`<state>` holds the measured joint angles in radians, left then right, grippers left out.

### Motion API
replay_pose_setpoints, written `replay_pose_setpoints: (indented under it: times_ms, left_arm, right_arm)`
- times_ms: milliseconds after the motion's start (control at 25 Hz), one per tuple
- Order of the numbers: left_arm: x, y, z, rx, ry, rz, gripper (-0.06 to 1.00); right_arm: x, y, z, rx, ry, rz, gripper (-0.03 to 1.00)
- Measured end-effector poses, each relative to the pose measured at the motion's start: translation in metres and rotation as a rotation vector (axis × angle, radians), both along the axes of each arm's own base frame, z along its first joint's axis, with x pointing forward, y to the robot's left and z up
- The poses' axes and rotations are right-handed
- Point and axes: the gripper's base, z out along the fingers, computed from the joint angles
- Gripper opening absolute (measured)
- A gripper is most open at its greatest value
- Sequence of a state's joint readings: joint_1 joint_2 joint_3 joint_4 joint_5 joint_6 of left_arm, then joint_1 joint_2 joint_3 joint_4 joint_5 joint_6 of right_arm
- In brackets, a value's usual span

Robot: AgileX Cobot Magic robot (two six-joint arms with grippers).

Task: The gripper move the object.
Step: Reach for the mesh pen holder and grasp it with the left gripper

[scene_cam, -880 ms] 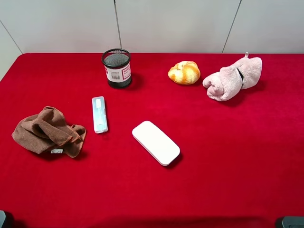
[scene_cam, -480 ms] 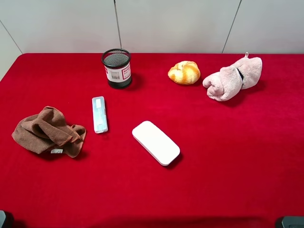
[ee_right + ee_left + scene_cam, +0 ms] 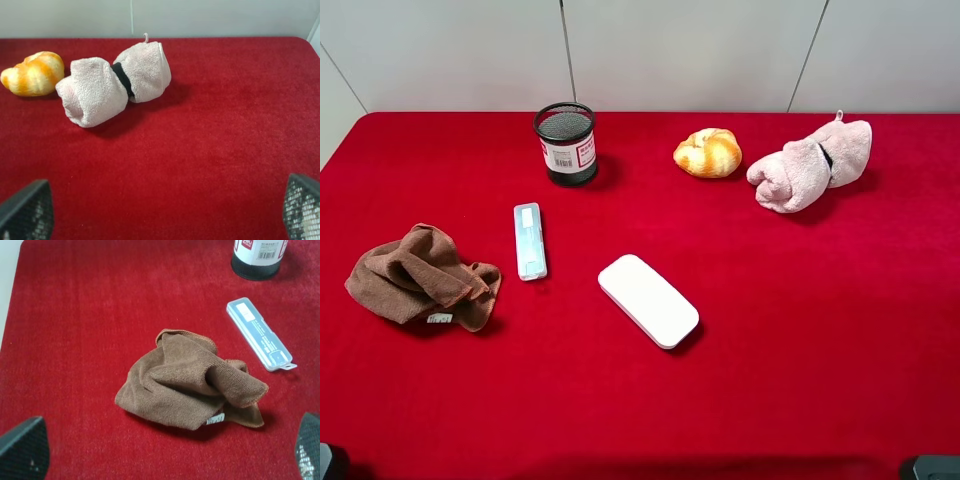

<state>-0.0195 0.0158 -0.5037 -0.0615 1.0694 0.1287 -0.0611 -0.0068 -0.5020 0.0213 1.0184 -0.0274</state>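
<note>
Currently the mesh pen cup (image 3: pixel 566 143) stands upright on the red table (image 3: pixel 800 330), both arms' jaws spread apart.

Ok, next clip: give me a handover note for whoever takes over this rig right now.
Left gripper: open, empty, at the near left of the red table, facing the brown cloth and clear plastic case.
Right gripper: open, empty, at the near right, facing the pink plush roll and toy croissant.
Mesh pen cup: upright at the far side, left of centre, beyond the clear case; nothing touches it.
Done: no grasp made.
Left: grip the cup, probably with the nearer left gripper, and move it. The white oblong case lies mid-table.
</note>
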Motion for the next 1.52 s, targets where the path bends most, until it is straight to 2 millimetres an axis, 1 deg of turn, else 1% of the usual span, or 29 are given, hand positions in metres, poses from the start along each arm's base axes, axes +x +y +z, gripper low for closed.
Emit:
replay_pose_setpoints:
  times_ms: [120, 280, 680, 880, 1160, 1320, 1520]
  left_arm:
    - [0.009, 0.0, 0.006, 0.001, 0.05, 0.0, 0.98]
    - [0.026, -0.001, 0.015, 0.003, 0.137, 0.0, 0.98]
    - [0.08, -0.002, 0.027, 0.006, 0.346, 0.001, 0.98]
    - [0.102, -0.002, 0.038, 0.007, 0.385, 0.002, 0.98]
    - [0.132, -0.005, 0.052, 0.011, 0.389, -0.015, 0.97]
    - [0.152, -0.009, 0.052, 0.017, 0.434, -0.038, 0.96]
    - [0.179, -0.012, 0.046, 0.02, 0.508, -0.042, 0.96]
  right_arm:
    - [0.0, 0.0, 0.0, 0.0, 0.0, 0.0, 0.69]
    - [0.0, 0.0, 0.0, 0.0, 0.0, 0.0, 0.69]
    - [0.0, 0.0, 0.0, 0.0, 0.0, 0.0, 0.69]
    - [0.0, 0.0, 0.0, 0.0, 0.0, 0.0, 0.69]
    - [0.0, 0.0, 0.0, 0.0, 0.0, 0.0, 0.69]
    - [0.0, 0.0, 0.0, 0.0, 0.0, 0.0, 0.69]
    - [0.0, 0.0, 0.0, 0.0, 0.0, 0.0, 0.69]
